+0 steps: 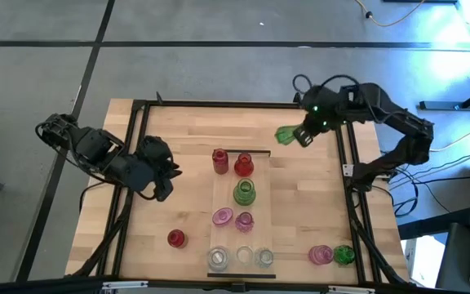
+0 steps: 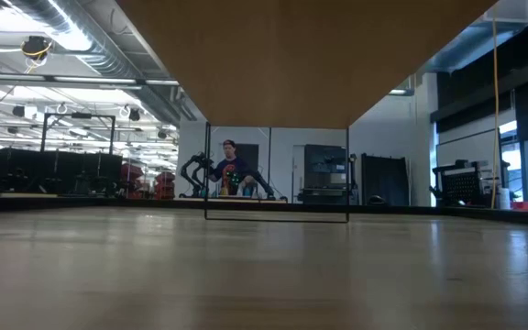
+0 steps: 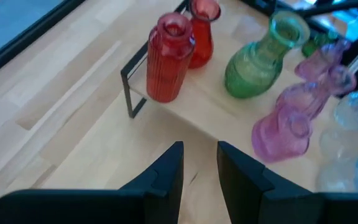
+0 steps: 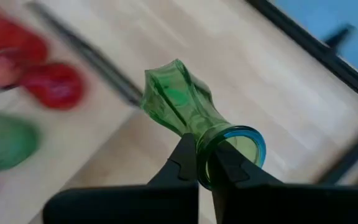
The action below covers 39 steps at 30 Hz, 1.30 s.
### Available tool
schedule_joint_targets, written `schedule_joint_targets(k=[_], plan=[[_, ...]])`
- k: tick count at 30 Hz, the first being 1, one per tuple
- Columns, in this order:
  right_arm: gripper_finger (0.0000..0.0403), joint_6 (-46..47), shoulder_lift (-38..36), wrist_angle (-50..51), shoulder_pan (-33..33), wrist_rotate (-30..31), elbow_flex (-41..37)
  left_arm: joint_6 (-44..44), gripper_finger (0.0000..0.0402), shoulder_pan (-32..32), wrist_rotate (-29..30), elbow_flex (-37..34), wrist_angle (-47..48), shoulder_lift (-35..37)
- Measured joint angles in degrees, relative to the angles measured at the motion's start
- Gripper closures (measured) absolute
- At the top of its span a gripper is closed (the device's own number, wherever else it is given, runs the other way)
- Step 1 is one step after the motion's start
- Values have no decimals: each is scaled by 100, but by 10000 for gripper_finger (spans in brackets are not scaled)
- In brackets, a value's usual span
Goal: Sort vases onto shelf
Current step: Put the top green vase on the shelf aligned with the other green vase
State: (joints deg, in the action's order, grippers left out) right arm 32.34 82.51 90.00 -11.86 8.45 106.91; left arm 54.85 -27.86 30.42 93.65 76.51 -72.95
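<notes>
The shelf [image 1: 255, 237] is a pale board in the middle of the table. On it stand two red vases [image 1: 219, 160], one green vase [image 1: 244, 193], two pink ones [image 1: 223, 216] and three clear ones [image 1: 244, 256]. A third red vase [image 1: 176, 238] stands on the tabletop left of the shelf. A pink vase [image 1: 321, 255] and a green one [image 1: 344, 255] stand near the right near corner. My right gripper [image 1: 303, 135] is shut on another green vase [image 1: 286, 135] beyond the shelf's far right corner. My left gripper [image 3: 200, 155] hovers open left of the shelf's far end, facing the red vases [image 3: 169, 56]. My right gripper pinches the green vase at its mouth rim [image 4: 205, 144], the rim wall between the two fingers; one finger [image 4: 229, 163] seems to reach into the mouth, the other stays outside. It comes from the table's right. The vase lies tilted, base toward the shelf, lifted clear.
A black metal frame [image 1: 141, 106] runs round the tabletop. The shelf's far end has a dark strip [image 3: 131, 84] raised off the table. Bare tabletop lies between the left gripper and the shelf. The low view shows the shelf's underside, bare tabletop and, far off in the room, a person [image 2: 232, 170].
</notes>
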Motion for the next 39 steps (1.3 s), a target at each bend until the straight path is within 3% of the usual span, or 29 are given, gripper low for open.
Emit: schedule_joint_targets(k=[5, 13, 32, 39], plan=[[403, 70, 445, -5, 875, 28, 440, 0, 311, 204, -36, 0, -247, 0], [403, 330, 948, 6, 1712, 142, 484, 59, 311, 275, -455, 0, -331, 0], [403, 600, 1064, 2, 3145, 0, 488, 199, 311, 278, -420, 0, -568, 0], [403, 164, 1591, 7, 3418, -169, 695, 199, 311, 361, -417, 0, -596, 0]])
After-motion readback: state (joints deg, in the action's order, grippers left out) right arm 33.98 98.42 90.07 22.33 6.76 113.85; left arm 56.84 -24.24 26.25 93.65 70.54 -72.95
